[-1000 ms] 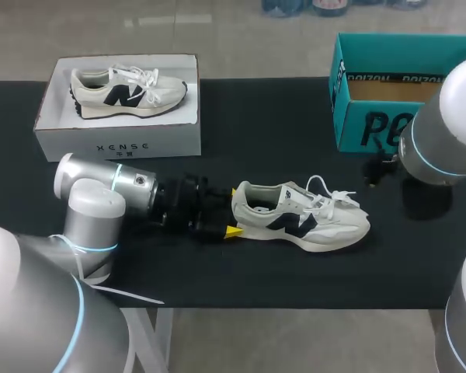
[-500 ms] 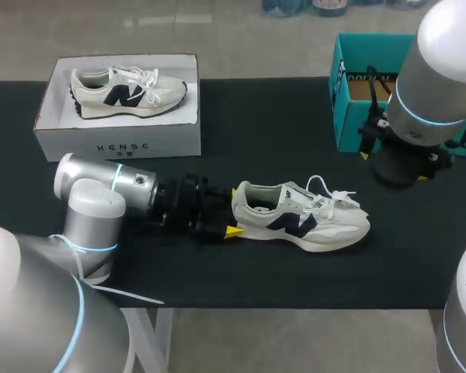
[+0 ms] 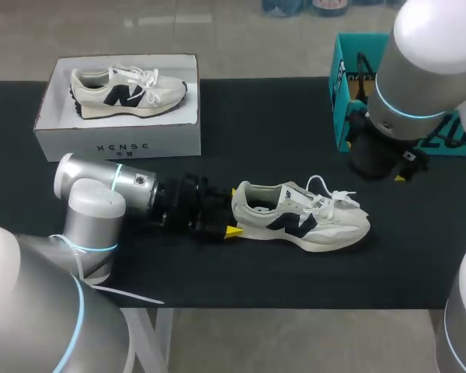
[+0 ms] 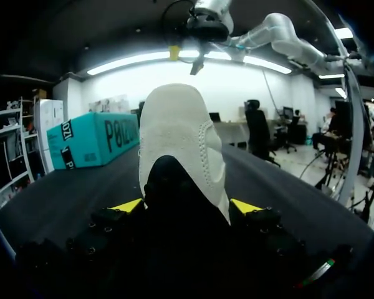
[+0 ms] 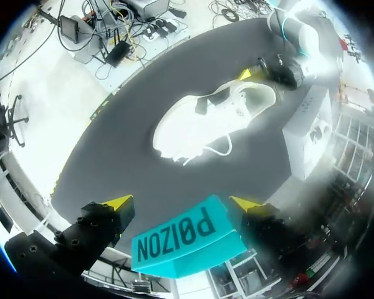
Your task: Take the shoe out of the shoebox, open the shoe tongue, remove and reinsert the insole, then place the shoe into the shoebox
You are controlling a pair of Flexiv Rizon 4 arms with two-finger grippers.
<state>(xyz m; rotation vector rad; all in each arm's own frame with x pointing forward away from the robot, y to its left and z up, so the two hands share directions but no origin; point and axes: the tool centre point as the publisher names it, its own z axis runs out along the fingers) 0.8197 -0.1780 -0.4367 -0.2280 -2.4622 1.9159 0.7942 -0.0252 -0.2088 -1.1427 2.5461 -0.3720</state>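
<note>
A cream sneaker (image 3: 303,219) with a dark side logo lies on its sole near the middle of the black surface (image 3: 256,132), outside both boxes, its toe toward 3 o'clock and its heel toward 9 o'clock. The left tool (image 4: 186,205) comes in from 9 o'clock and is closed on the heel, one yellow tip pressed to each side. At 2 o'clock from the sneaker stands a teal shoebox (image 3: 340,109). The right tool (image 5: 182,204) hangs above it, fingers spread wide and holding nothing. At 10 o'clock, a white shoebox (image 3: 120,144) holds a second sneaker (image 3: 128,89).
</note>
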